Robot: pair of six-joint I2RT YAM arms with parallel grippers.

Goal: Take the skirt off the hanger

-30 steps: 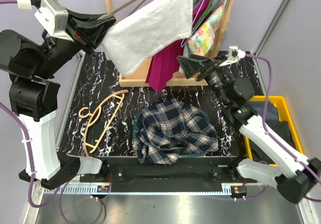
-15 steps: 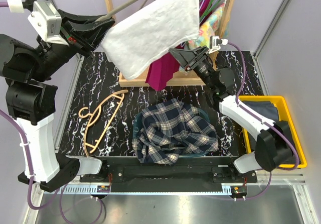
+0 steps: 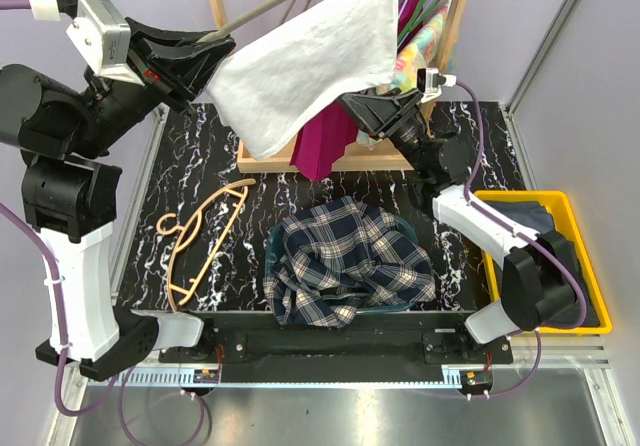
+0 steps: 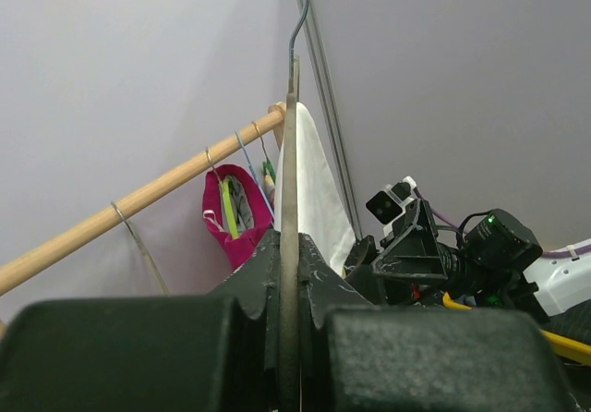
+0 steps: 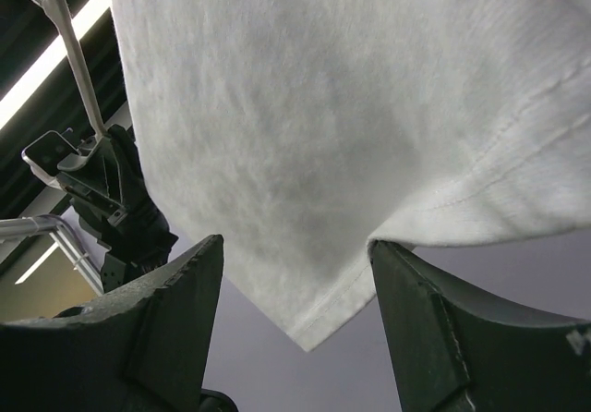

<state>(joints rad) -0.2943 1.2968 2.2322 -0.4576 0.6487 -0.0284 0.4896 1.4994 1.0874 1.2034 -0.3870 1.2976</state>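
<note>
A white skirt [image 3: 310, 56] hangs on a grey hanger [image 3: 270, 4] held high over the table's far left. My left gripper [image 3: 205, 54] is shut on the hanger's bar [image 4: 290, 199], with the skirt [image 4: 319, 190] beyond it. My right gripper [image 3: 352, 106] is open, pointing up at the skirt's lower right corner. In the right wrist view the skirt's corner [image 5: 323, 107] hangs between the spread fingers of the right gripper [image 5: 295, 242]; the right finger's tip [image 5: 406, 273] touches the hem. The hanger [image 5: 69, 52] and the left gripper [image 5: 111, 199] show at the left.
A plaid shirt [image 3: 350, 261] lies in a basket at the table's middle. A wooden hanger [image 3: 200, 236] lies to its left. A yellow bin [image 3: 590, 266] with dark clothes stands at the right. A wooden rack [image 3: 460, 16] with magenta [image 3: 325, 141] and colourful garments stands at the back.
My right gripper has turned and moved a little left, still near the skirt's lower corner. The left gripper with the hanger has shifted only slightly.
</note>
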